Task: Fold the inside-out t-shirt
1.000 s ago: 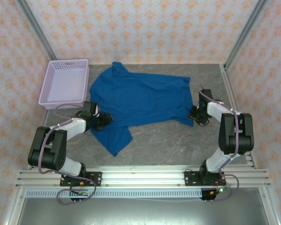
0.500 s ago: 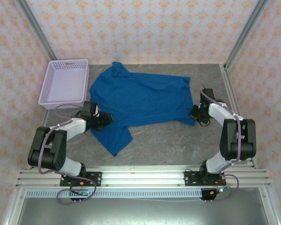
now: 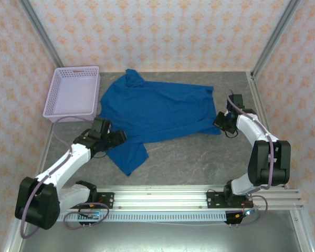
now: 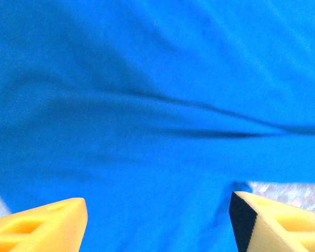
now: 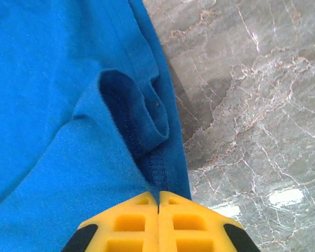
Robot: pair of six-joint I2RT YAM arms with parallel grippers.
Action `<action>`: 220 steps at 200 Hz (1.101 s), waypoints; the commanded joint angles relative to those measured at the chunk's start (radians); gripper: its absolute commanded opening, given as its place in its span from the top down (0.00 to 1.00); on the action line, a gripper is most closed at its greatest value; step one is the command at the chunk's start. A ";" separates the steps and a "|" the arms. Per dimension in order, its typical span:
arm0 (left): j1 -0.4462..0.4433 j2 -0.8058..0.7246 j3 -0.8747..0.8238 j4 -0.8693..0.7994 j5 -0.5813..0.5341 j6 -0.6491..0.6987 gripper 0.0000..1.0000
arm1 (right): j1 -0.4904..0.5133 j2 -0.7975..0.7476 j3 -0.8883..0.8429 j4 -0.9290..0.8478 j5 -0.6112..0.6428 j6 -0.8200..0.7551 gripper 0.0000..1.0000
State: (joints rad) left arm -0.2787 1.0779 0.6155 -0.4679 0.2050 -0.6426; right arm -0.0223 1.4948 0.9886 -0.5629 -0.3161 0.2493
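Overhead camera looks down the table (image 3: pixel 199 157); both wrist cameras press close on the same t-shirt (image 3: pixel 157 110).

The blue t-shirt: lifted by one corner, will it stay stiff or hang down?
Probably floppy: the t-shirt lies flat with soft creases, and its hem curls over beside the right pincer. It looks thin and light, so lifted by a corner it would likely hang and drag. Pushed on the smooth table, it may bunch rather than slide.
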 commanded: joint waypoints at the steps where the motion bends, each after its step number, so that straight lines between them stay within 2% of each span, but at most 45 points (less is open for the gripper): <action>1: -0.124 -0.044 0.001 -0.254 -0.159 -0.116 0.27 | 0.004 -0.010 0.039 0.013 -0.007 -0.018 1.00; 16: -0.232 -0.057 -0.002 -0.349 -0.219 -0.196 0.27 | 0.004 -0.016 0.042 0.028 -0.029 -0.014 1.00; 36: -0.348 -0.064 -0.016 -0.420 -0.226 -0.295 0.27 | 0.005 -0.030 0.036 0.039 -0.053 -0.008 1.00; 61: -0.488 -0.050 -0.045 -0.428 -0.213 -0.409 0.28 | 0.005 -0.049 0.023 0.052 -0.067 -0.003 1.00; 73: -0.531 -0.032 -0.062 -0.377 -0.194 -0.422 0.28 | 0.005 -0.053 0.017 0.061 -0.072 0.000 1.00; 104: -0.544 0.105 -0.037 -0.232 -0.124 -0.343 0.31 | 0.007 -0.057 0.010 0.065 -0.084 0.004 1.00; 127: -0.547 0.169 -0.025 -0.184 -0.128 -0.308 0.40 | 0.009 -0.067 0.007 0.062 -0.077 0.000 1.00; 157: -0.548 0.235 -0.026 -0.159 -0.124 -0.281 0.56 | 0.013 -0.076 0.006 0.050 -0.064 -0.006 1.00; 181: -0.547 0.225 -0.033 -0.158 -0.131 -0.271 0.73 | 0.015 -0.084 0.006 0.049 -0.056 -0.007 1.00; 209: -0.540 0.139 0.017 -0.259 -0.237 -0.229 0.95 | 0.019 -0.097 0.007 0.052 -0.051 0.000 1.00; 220: -0.522 0.077 0.056 -0.320 -0.294 -0.197 1.00 | 0.019 -0.114 0.009 0.056 -0.044 0.002 1.00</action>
State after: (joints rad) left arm -0.8181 1.2572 0.5995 -0.6830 0.0555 -0.8963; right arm -0.0109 1.4326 1.0012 -0.5144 -0.3893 0.2474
